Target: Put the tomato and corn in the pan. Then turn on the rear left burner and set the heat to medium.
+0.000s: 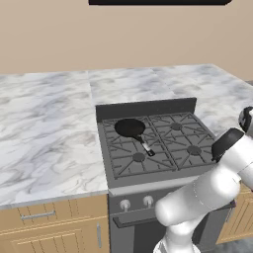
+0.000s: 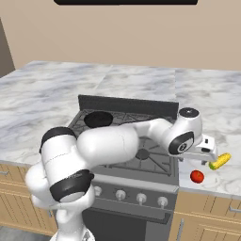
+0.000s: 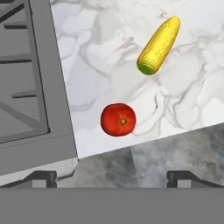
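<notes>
Count: one tomato (image 3: 118, 119), one corn (image 3: 159, 45) cob, one pan (image 1: 130, 128), four burners on the stove (image 1: 153, 143).

Tomato and corn both lie on the marble counter (image 2: 212, 101) to the right of the stove, near its front edge, apart from each other; the corn's greenish end points toward the tomato. In the hand view the tomato sits just beside the stove's grey side.

Pan rests on the rear left burner (image 1: 129, 129), handle pointing toward the front of the stove, nothing in it.

Gripper (image 2: 207, 157) hangs above the counter over the two vegetables, fingers spread wide, holding nothing.

Room: tan wall, white-grey veined marble counter on both sides of the stove, light wood cabinets (image 1: 49, 230) below, five knobs (image 2: 141, 198) along the stove front.
</notes>
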